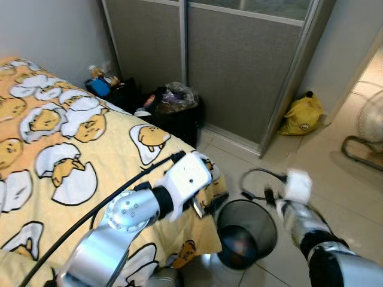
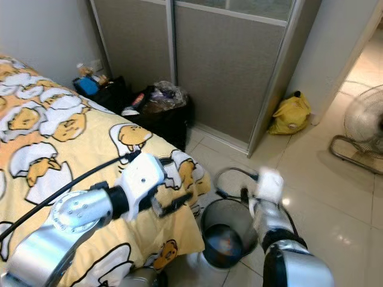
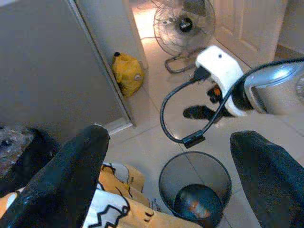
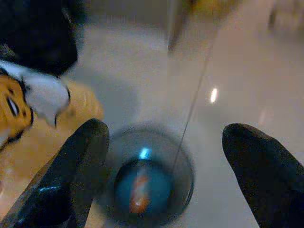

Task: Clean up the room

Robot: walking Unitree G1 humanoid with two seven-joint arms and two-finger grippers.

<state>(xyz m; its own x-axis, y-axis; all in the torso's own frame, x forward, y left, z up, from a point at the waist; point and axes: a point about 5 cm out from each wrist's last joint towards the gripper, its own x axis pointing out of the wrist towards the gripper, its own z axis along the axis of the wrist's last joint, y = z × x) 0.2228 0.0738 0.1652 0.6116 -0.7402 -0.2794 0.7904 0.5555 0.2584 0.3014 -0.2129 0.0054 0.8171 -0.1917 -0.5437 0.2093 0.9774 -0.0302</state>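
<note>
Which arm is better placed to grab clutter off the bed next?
Left. The left tool hangs open at the corner of the yellow egg-print bedspread; the right tool, also open, is over the round black mesh bin.

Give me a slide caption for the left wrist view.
Open left gripper above a mesh wastebasket beside the bed.

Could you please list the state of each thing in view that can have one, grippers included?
Left gripper: open, empty, above the bed's corner.
Right gripper: open, empty, over the bin.
Waste bin: upright on the floor beside the bed corner, something round lying inside.
Sliding wardrobe door: shut.
Black bag: open-topped, stuffed full.
Yellow bag: slumped on the floor against the wardrobe.
Floor fan: standing upright.
</note>
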